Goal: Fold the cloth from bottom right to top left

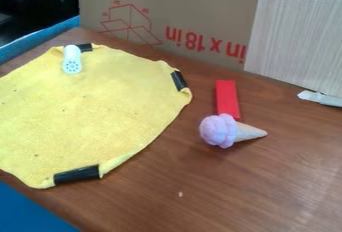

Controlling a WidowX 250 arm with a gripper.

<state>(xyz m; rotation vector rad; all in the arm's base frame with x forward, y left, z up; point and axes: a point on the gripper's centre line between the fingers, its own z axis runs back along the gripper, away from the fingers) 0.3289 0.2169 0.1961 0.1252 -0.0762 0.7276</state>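
How the hand stands, or where things lie from it, I cannot tell. One yellow cloth (87, 111) lies unfolded on the worktop (220, 191), three black strips (77, 174) along its edge. Right of it, one ice-cream cone (227, 131) sits at the near end of one red block (227, 97). One white shaker (72, 60) is at the cloth's far edge; behind stands cardboard (200, 1) with red print.

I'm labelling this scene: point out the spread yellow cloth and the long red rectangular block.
Spread yellow cloth (90, 113): camera view, on its middle.
Long red rectangular block (227, 99): camera view, on its middle.
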